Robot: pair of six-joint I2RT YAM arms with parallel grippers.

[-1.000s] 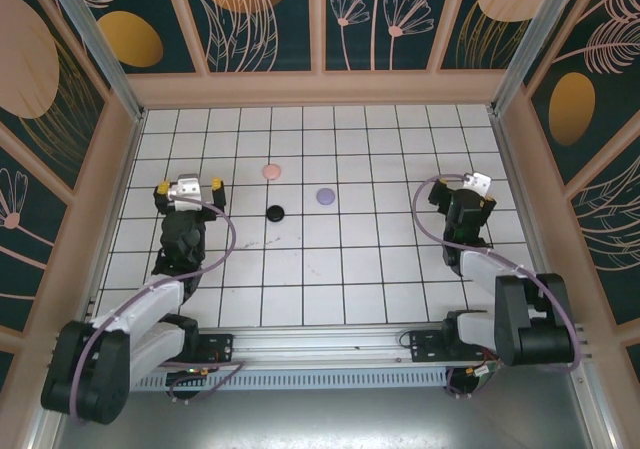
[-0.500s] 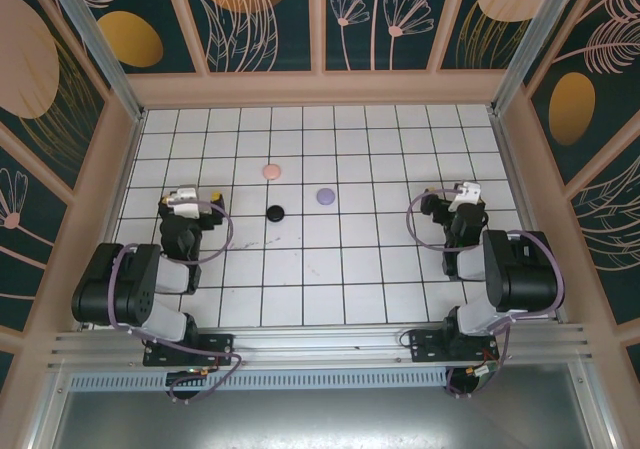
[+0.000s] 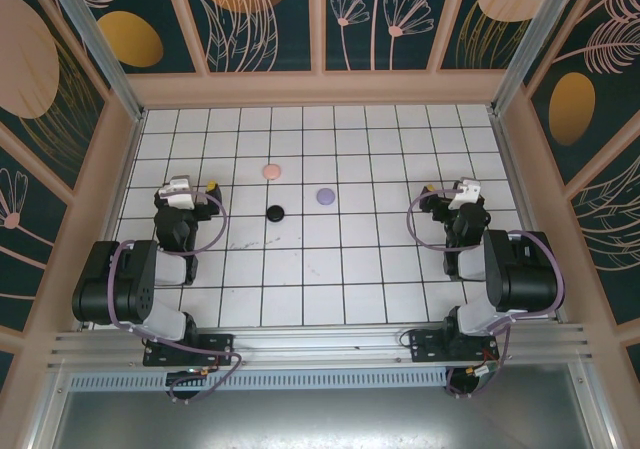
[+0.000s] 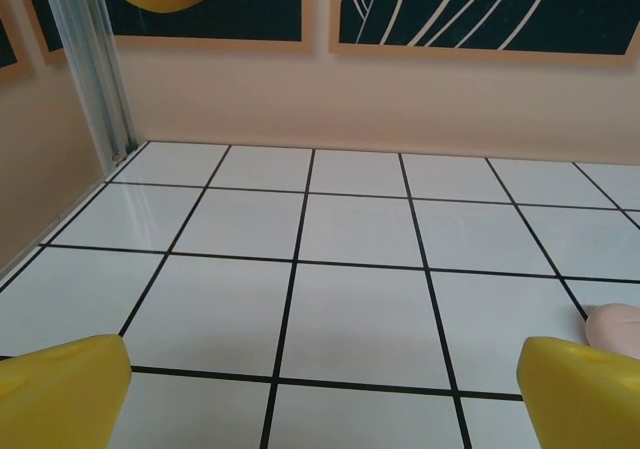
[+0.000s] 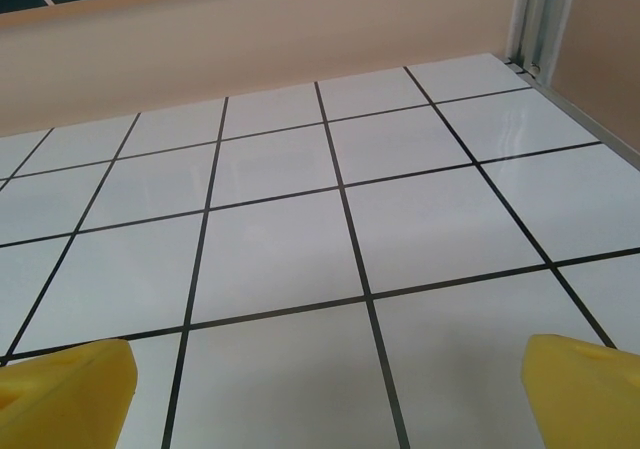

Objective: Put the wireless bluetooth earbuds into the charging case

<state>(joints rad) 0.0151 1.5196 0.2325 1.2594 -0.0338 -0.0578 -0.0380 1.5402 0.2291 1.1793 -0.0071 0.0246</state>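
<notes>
Lying on a white tiled floor (image 3: 340, 269) were three small round discs, all apart: one pink disc (image 3: 271, 171) farthest back, one black disc (image 3: 276, 212) nearer the arms, and one lilac disc (image 3: 324, 196) to their right. Round and flat, they showed no long axis or heading, and whether any held earbuds could not be told. Two grippers stood released, jaws spread wide and grasping nothing. The left gripper (image 3: 189, 185) was left of the discs, the right gripper (image 3: 455, 191) well to their right. Peach walls with dark floral panels (image 3: 270, 19) enclosed the floor.
</notes>
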